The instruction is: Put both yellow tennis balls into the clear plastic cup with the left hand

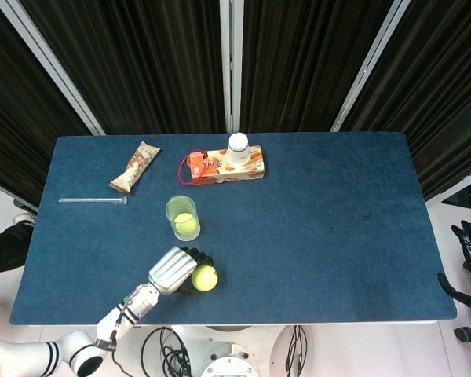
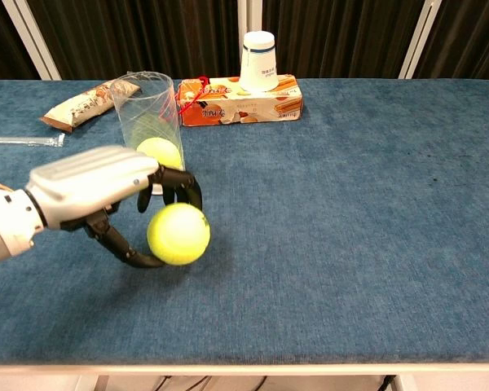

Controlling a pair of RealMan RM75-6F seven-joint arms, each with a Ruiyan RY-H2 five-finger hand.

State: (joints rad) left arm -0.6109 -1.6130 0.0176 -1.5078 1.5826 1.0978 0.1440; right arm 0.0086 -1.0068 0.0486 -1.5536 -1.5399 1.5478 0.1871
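Beside upright cup (image 2: 149,122), left hand (image 2: 98,195) gripping ball (image 2: 178,234)

Yellow balls, silver hand, blue cloth

The left hand (image 2: 106,195) has a silver back and black fingers (image 2: 183,186); the ball (image 2: 178,234) in them is bright yellow-green. Just beyond it a clear cup (image 2: 149,126) shows a second yellow ball (image 2: 159,151). Further off, an orange-and-white box (image 2: 240,99) bears a white paper cup (image 2: 259,61) with a thin blue band, and left of that lies a brown-and-cream wrapper (image 2: 85,104). The table (image 2: 375,212) is deep blue, against black curtains (image 1: 141,63).
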